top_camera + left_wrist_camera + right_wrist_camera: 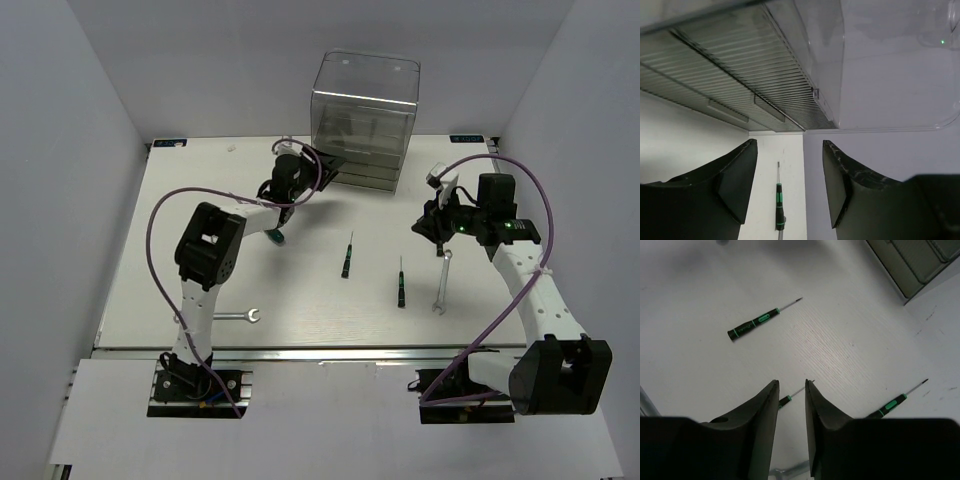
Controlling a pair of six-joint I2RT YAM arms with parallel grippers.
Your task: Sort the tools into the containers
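The clear plastic cabinet stands at the back of the table. My left gripper is open and empty right at its lower front; in the left wrist view the ribbed drawers fill the top. A green-and-black screwdriver lies on the table beyond its fingers. My right gripper is well above the table with its jaws a little apart, pointing toward a screwdriver that lies on the table. Two more screwdrivers lie mid-table. One silver wrench lies by the right gripper.
A second wrench lies near the front left edge. A green-handled tool lies under the left forearm. Purple cables loop over both arms. The cabinet's corner shows in the right wrist view.
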